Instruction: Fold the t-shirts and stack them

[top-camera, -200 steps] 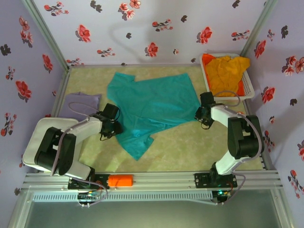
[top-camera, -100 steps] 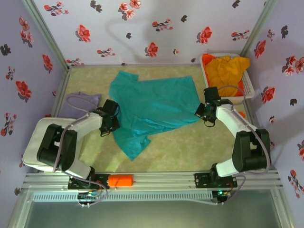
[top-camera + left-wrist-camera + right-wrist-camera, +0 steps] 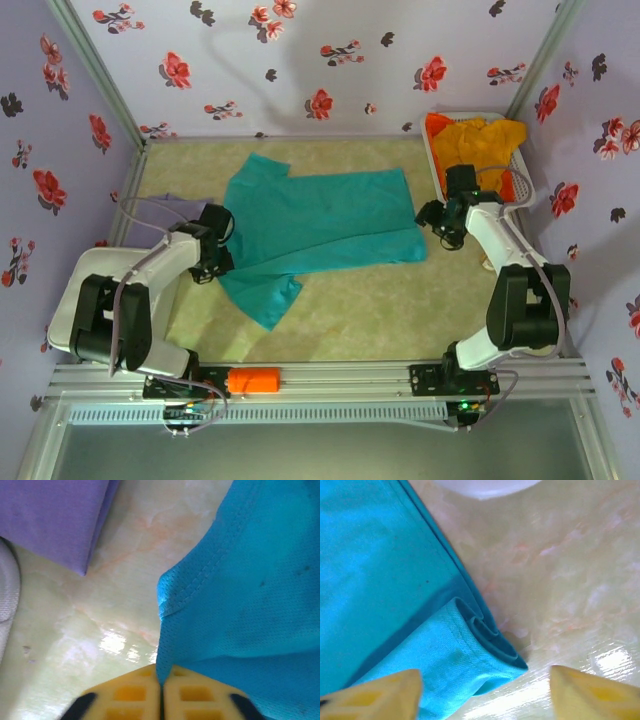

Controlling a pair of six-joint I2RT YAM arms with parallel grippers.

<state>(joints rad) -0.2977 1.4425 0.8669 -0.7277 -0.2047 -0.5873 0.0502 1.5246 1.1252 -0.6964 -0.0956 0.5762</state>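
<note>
The teal t-shirt (image 3: 320,222) lies spread across the middle of the table, one sleeve hanging toward the near edge. My left gripper (image 3: 214,262) is shut on the teal shirt (image 3: 250,590) at its left edge; the cloth runs down between the yellow pads (image 3: 135,695). My right gripper (image 3: 441,226) stands open over the shirt's curled right corner (image 3: 490,645), its yellow fingertips (image 3: 590,695) on either side. The folded lavender t-shirt (image 3: 165,212) lies at the left. Orange-yellow t-shirts (image 3: 480,150) fill the basket.
The white slatted basket (image 3: 520,190) stands at the back right corner. A white pad (image 3: 75,300) sits under the left arm's elbow. An orange object (image 3: 255,380) lies on the front rail. Floral walls close in three sides.
Both arms moved outward, pulling the teal shirt flatter and wider. The left gripper went left with the cloth edge; the right gripper went right and now stands open at the corner.
</note>
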